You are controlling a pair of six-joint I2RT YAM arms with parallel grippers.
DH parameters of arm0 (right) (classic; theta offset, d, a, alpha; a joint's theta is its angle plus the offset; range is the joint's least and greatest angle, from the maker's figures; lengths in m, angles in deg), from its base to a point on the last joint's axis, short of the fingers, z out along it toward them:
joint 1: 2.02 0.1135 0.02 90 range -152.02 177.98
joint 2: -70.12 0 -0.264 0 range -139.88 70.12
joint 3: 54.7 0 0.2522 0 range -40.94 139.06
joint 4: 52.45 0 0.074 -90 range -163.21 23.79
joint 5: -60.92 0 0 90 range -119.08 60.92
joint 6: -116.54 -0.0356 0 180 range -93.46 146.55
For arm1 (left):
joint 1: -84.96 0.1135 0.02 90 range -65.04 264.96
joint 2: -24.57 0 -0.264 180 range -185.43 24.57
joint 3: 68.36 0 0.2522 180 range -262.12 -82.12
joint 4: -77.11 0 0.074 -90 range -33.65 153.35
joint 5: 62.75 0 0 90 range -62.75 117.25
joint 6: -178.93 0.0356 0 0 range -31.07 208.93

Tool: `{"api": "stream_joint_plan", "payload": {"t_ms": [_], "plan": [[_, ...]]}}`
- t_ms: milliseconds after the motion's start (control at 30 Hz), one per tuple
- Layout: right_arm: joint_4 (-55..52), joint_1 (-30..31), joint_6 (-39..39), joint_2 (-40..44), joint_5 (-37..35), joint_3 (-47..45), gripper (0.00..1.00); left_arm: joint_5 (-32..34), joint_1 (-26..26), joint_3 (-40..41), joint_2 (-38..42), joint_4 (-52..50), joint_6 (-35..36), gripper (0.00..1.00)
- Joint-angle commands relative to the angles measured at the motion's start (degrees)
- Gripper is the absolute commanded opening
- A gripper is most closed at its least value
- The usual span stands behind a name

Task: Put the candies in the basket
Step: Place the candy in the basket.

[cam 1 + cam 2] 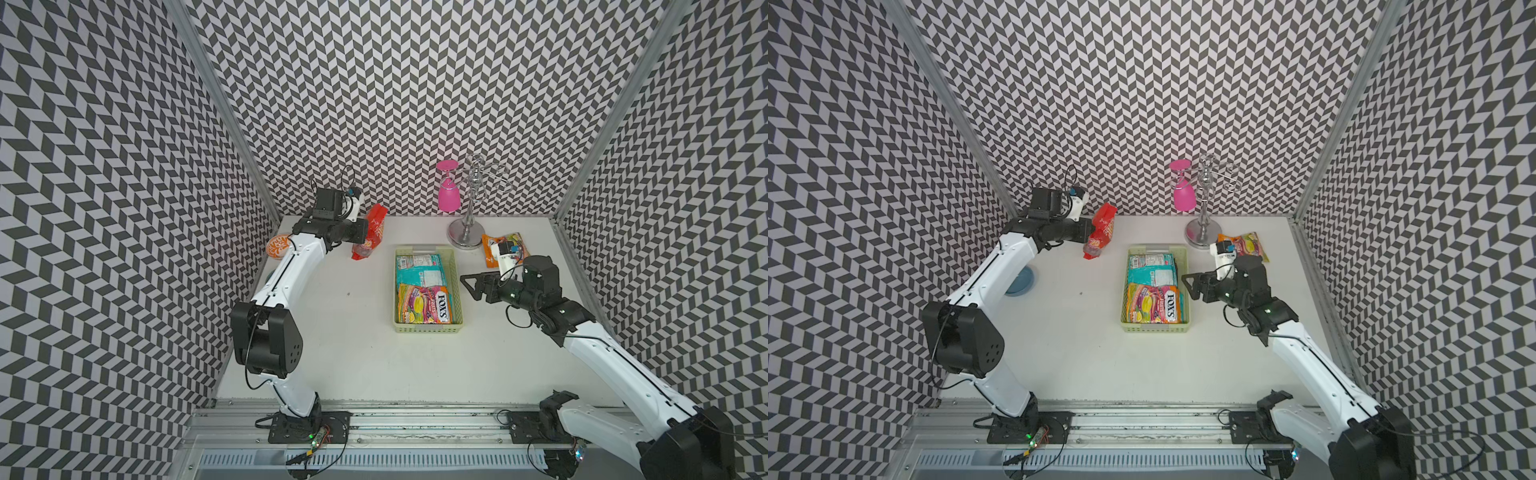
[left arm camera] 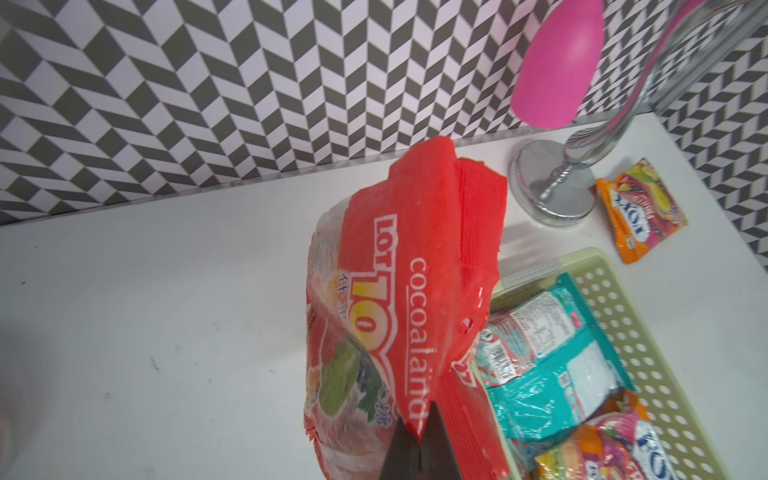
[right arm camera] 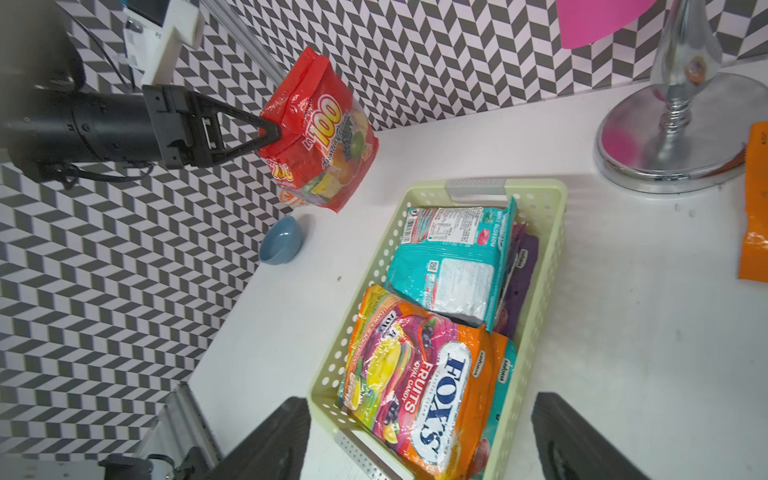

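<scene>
At least four glossy candy bags [image 1: 424, 309] sat in the pale green lattice plastic basket [image 1: 428, 329], one orange bag [image 2: 640, 208] on the white table [image 1: 332, 353]. Left gripper [image 3: 270, 135] pinched another, the red bag [image 3: 324, 137], aloft; right gripper [image 1: 469, 286] gaped empty.

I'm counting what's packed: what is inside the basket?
The basket holds a teal bag, an orange bag and a purple bag mostly covered by the teal one. The edge of another teal bag shows beneath the orange one.

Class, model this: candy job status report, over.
Left pincer shut on red bag, airborne. Right pincer open, empty. Orange bag on table outside basket. Nothing blocking.
</scene>
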Motion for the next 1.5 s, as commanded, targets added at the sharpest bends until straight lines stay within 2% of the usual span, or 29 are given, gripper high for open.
{"api": "stream_joint_plan", "payload": {"t_ms": [0,233,533,567,767,833,967,1133,1200,1300,1467], "plan": [[6.53,-0.37,-3.70,-0.87,3.70,-1.60,0.86,-5.33,-2.70,-1.20,2.96,4.82,-3.52,0.00],[4.25,-0.37,-3.78,-3.42,5.25,0.45,0.84,-4.43,-9.62,-0.80,2.60,5.61,-5.79,0.00],[2.75,-0.37,-3.21,-4.13,4.42,1.54,0.84,-3.80,-13.57,1.24,0.28,7.11,-9.20,0.00],[2.54,-0.37,-3.22,-4.03,3.83,1.68,0.84,-3.46,-14.24,1.27,-0.12,7.18,-9.16,0.03],[5.63,-0.39,-3.93,-5.05,2.33,1.51,0.84,-7.03,-15.17,1.91,-0.82,8.00,-9.94,0.41],[5.69,-0.54,-4.01,-6.21,2.14,2.20,0.84,-8.38,-15.23,1.43,0.09,7.97,-9.80,0.49],[7.61,-0.54,-4.70,-10.05,4.17,3.18,0.84,-9.43,-14.85,1.62,3.14,7.88,-8.97,0.57],[0.87,-0.53,-4.83,-16.33,3.04,7.83,0.82,-8.03,-12.90,4.67,7.43,8.25,-6.81,0.63],[-0.37,-0.45,-6.13,-18.72,2.58,9.04,0.80,-8.19,-10.96,7.62,9.46,9.21,-6.23,0.67],[-1.47,0.04,-8.00,-21.09,2.99,10.49,0.76,-8.33,-7.96,12.15,12.34,10.96,-5.23,0.68],[-2.65,2.21,-8.56,-23.37,-1.00,11.43,0.74,-6.44,-4.89,19.69,17.92,13.18,-1.78,0.75]]}}
